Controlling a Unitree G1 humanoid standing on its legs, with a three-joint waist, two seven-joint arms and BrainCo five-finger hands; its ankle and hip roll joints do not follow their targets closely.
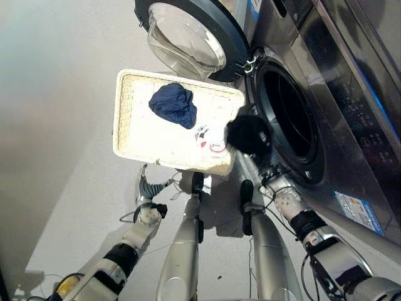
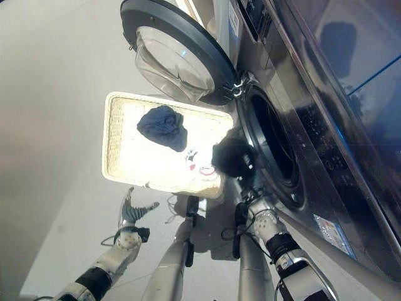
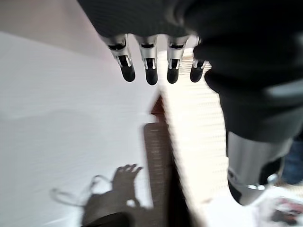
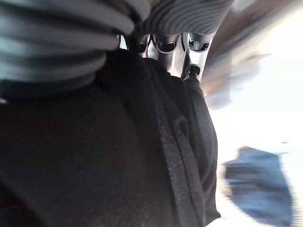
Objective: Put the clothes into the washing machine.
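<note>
My right hand (image 1: pixel 283 195) has its fingers (image 4: pixel 191 71) clamped on a black garment (image 1: pixel 249 134) held between the basket (image 1: pixel 128 135) and the open washer drum (image 1: pixel 294 119), left hand (image 1: pixel 146 207) idle with fingers spread, blue garment (image 1: pixel 174 105) and a white printed one (image 1: pixel 210 139) left in the basket, nothing visibly loaded yet.

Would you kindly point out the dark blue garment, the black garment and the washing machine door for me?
dark blue garment (image 1: pixel 173 104): left eye view, middle of the crumpled cloth.
black garment (image 1: pixel 248 134): left eye view, centre of the bundle.
washing machine door (image 2: pixel 168 58): right eye view, its glass bowl.
</note>
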